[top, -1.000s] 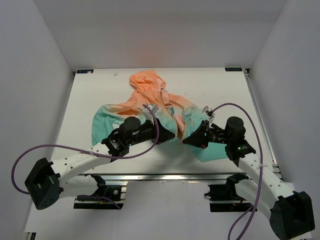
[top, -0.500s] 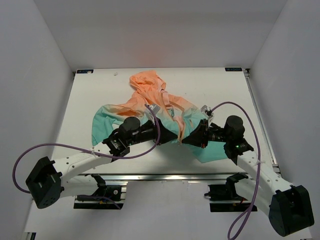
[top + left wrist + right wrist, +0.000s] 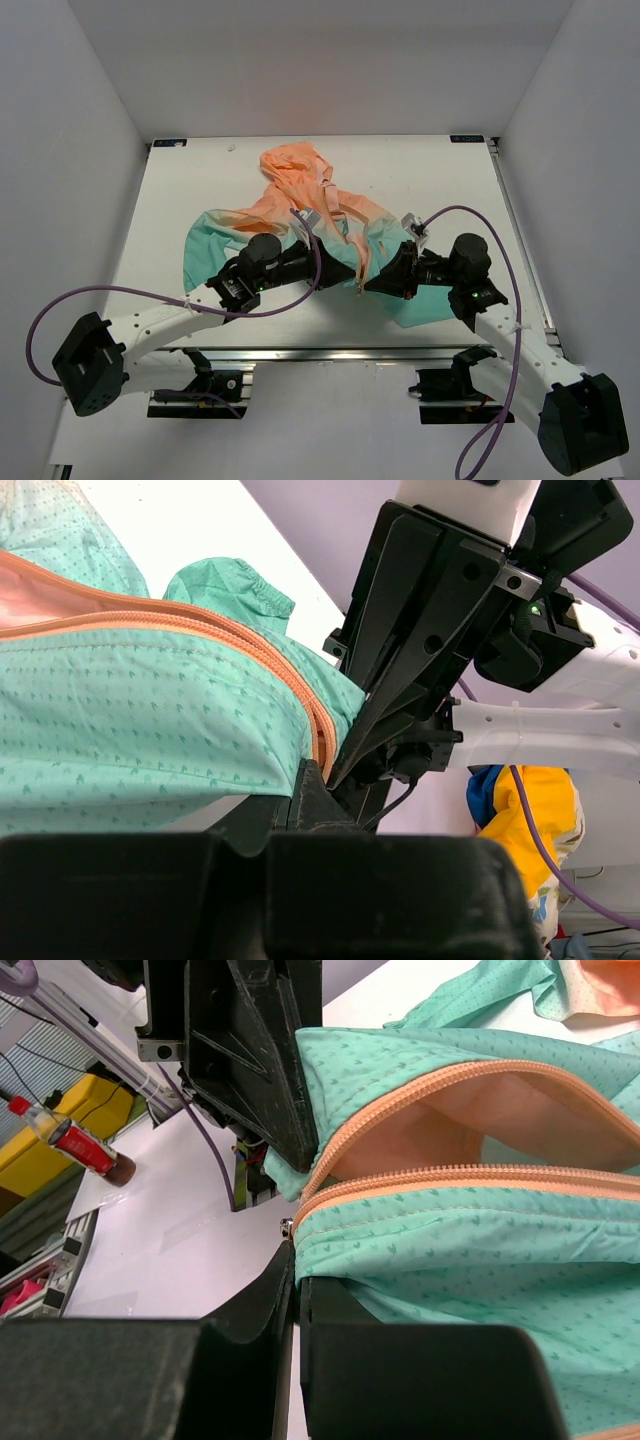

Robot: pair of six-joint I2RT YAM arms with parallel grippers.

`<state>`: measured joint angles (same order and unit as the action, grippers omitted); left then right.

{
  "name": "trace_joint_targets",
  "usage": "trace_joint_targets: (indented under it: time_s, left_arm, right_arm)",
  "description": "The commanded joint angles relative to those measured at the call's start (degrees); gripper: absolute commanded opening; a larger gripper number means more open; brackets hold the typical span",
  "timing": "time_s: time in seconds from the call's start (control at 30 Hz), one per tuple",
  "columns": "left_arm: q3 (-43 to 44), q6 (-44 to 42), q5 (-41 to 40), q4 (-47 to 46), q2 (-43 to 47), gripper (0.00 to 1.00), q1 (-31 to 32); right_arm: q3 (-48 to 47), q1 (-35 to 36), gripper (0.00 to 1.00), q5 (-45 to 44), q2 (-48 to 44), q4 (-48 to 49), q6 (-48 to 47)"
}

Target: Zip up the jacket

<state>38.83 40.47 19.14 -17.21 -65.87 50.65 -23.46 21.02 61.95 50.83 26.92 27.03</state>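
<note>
Two shut grips hold the jacket (image 3: pixel 300 195) hem: left gripper (image 3: pixel 308 785), right gripper (image 3: pixel 292 1270). We see the right creep inward; zipper (image 3: pixel 450 1175) ends seemingly near mating.

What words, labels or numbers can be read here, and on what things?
No text is readable.
Blue stickers at the far corners of the table: too small to read.
Red label on the bottle, right wrist view: blurred.
The jacket: no lettering shows.
</note>
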Motion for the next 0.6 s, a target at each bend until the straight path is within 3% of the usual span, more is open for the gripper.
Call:
trace_joint_targets:
  time_s: [0.0, 0.57]
  left_arm:
    - [-0.60, 0.23, 0.64, -1.77, 1.18, 0.00, -0.29]
    - [-0.42, 0.14, 1.61, -1.86, 1.18, 0.00, -0.20]
  right_arm:
    - [0.17, -0.10, 0.00, 1.59, -1.43, 2.09, -0.39]
    - [0.26, -0.10, 0.00, -0.60, -0.47, 6.48, 2.33]
